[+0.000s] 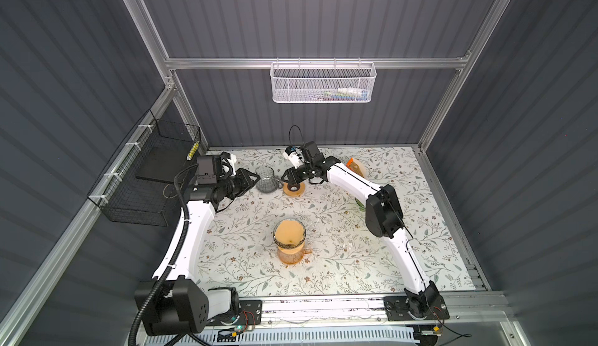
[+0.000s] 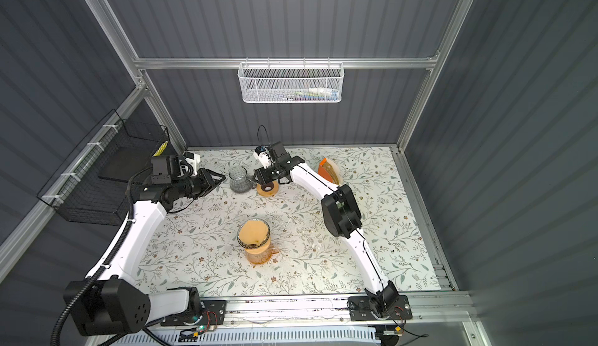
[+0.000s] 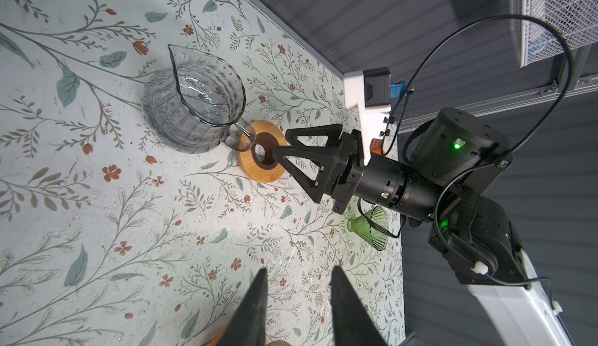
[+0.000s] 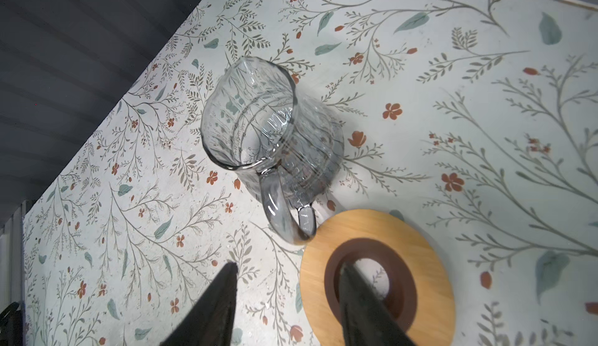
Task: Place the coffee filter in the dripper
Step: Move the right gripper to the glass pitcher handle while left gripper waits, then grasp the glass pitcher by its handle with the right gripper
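Filter (image 1: 289, 231) sits in dripper (image 1: 275, 238) at centre; we judge placing done. Right gripper (image 3: 281, 141) spread over ring (image 4: 427, 263), left gripper (image 3: 300, 269) spread, both empty. Next: we close right gripper.

No legible text — labels too blurred.
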Robot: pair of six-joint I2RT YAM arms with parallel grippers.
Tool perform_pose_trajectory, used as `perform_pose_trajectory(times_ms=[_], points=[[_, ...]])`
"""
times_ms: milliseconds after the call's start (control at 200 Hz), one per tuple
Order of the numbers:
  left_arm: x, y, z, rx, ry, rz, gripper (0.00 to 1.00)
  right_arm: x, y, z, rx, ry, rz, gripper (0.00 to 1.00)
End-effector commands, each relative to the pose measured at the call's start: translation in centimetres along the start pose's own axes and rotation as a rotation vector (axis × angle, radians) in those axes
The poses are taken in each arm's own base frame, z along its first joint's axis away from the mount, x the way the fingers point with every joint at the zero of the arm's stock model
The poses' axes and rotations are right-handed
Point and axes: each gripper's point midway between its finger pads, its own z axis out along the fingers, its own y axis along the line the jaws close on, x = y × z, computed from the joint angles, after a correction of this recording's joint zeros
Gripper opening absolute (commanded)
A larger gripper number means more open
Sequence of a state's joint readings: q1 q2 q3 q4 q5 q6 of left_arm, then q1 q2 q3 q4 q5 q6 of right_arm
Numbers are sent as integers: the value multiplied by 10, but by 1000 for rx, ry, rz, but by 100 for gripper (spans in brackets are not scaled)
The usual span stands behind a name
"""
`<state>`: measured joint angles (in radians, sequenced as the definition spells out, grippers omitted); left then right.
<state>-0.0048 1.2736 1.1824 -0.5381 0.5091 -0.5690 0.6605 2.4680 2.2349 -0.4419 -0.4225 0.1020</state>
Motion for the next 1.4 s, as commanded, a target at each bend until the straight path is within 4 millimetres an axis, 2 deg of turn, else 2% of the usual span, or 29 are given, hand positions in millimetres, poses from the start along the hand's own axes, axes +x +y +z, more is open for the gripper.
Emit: perform_pose_trajectory(times_ms=[0,205,470,630,835,1151,1271,1321,1396], points=[[1,4,-4,-17,-1,-16,34,10,6,18,-16,27,-43,53],[-1,4,-3,-21,5,-12,34,9,5,31,-20,16,-39,53],[-1,3,-1,-16,15,-12,34,6,3,35,-10,11,-33,53],[0,5,0,-21,15,-12,34,6,8,36,-14,14,-36,53],[2,6,0,-19,21,-11,34,16,17,45,-22,40,-33,52],[4,6,0,-21,26,4,34,18,29,48,-25,47,-32,48],[5,5,-2,-18,24,8,34,20,29,49,17,52,-49,46],[5,5,-2,-18,26,8,34,18,17,49,117,41,-65,45],[5,5,-3,-18,26,10,34,17,19,50,149,36,-102,46]])
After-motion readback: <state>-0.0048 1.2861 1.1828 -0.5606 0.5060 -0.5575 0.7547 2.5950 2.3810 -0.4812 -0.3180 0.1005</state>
